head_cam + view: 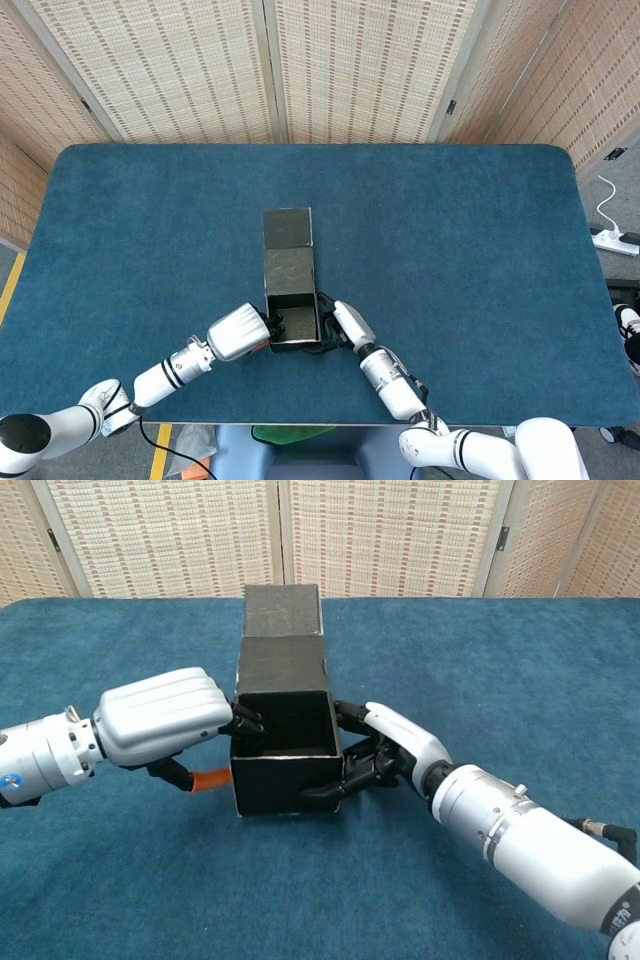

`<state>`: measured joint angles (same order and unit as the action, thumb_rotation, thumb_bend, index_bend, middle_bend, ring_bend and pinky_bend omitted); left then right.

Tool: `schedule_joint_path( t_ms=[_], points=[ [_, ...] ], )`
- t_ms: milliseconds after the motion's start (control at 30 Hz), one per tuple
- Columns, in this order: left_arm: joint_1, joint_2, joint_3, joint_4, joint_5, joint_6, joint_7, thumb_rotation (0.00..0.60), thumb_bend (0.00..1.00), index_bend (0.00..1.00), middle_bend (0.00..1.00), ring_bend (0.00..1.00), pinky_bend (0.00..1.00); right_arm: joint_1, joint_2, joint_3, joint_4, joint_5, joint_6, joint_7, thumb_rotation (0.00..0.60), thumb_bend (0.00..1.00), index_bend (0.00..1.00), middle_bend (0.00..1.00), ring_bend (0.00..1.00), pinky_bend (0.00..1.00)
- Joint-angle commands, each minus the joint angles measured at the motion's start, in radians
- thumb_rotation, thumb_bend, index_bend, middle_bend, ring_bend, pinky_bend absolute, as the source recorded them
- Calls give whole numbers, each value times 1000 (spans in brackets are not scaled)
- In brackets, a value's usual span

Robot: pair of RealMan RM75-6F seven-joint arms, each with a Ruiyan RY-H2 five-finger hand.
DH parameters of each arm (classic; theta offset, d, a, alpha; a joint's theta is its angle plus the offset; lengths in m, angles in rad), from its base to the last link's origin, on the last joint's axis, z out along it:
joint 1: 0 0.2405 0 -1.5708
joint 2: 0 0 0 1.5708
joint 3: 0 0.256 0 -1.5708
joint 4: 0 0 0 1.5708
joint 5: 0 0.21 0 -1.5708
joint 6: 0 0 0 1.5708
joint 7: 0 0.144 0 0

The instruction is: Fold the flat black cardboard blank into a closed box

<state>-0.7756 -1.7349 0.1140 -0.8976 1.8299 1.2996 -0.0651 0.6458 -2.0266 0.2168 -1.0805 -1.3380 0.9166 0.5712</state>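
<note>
Here the black box (290, 290) (285, 720) sits on the blue table (450, 230) (520, 660), near the front edge. Its top is open and its flap stands raised at the far end. The left hand (238, 331) (160, 717) holds the left wall, fingers hooked inside. The right hand (350, 324) (395, 745) grips the right wall.

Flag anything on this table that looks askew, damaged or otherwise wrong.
Nothing stands out. The black box sits half-formed on the blue table, top open, lid flap still raised at the far end. The left hand and right hand brace its sides. No tear or crushed panel is visible.
</note>
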Motion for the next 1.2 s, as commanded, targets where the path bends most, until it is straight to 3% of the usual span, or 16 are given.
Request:
schedule_joint_path(
  t_ms=[33, 200, 333, 467, 533, 600, 700, 1000, 1200],
  points=[
    [9, 15, -7, -24, -7, 14, 12, 600, 392, 342, 373, 765, 914, 3, -8, 12, 6, 10, 3, -9, 600, 113, 594, 614, 732, 1000],
    [24, 46, -13, -68, -14, 34, 21, 600, 379, 204, 273, 743, 918, 11, -29, 36, 27, 30, 6, -34, 600, 112, 594, 596, 731, 1000],
    [38, 78, -20, -109, -23, 56, 7, 600, 379, 158, 238, 739, 927, 20, -52, 59, 62, 53, 3, -52, 600, 111, 565, 545, 732, 1000],
    [59, 124, -34, -183, -58, 72, -73, 600, 378, 137, 217, 738, 936, 37, -75, 71, 101, 64, -10, -67, 600, 106, 306, 368, 722, 1000],
    [68, 149, -41, -226, -83, 66, -128, 600, 378, 126, 209, 737, 940, 42, -74, 69, 103, 70, -32, -71, 600, 84, 104, 234, 691, 1000],
    [75, 178, -49, -273, -115, 52, -196, 600, 370, 106, 198, 737, 945, 43, -67, 62, 92, 71, -48, -75, 600, 35, 7, 108, 649, 1000],
    [82, 214, -56, -331, -161, 14, -291, 600, 357, 69, 176, 736, 948, 32, -51, 43, 64, 60, -46, -82, 600, 0, 0, 3, 593, 1000],
    [86, 273, -57, -416, -241, -115, -461, 600, 342, 4, 110, 704, 948, -16, 16, -14, -55, 27, -21, -86, 600, 0, 0, 0, 564, 1000],
    [67, 300, -49, -444, -273, -228, -586, 600, 293, 0, 16, 661, 948, -43, 41, -16, -94, 42, 6, -121, 600, 0, 0, 0, 557, 1000]
  ],
)
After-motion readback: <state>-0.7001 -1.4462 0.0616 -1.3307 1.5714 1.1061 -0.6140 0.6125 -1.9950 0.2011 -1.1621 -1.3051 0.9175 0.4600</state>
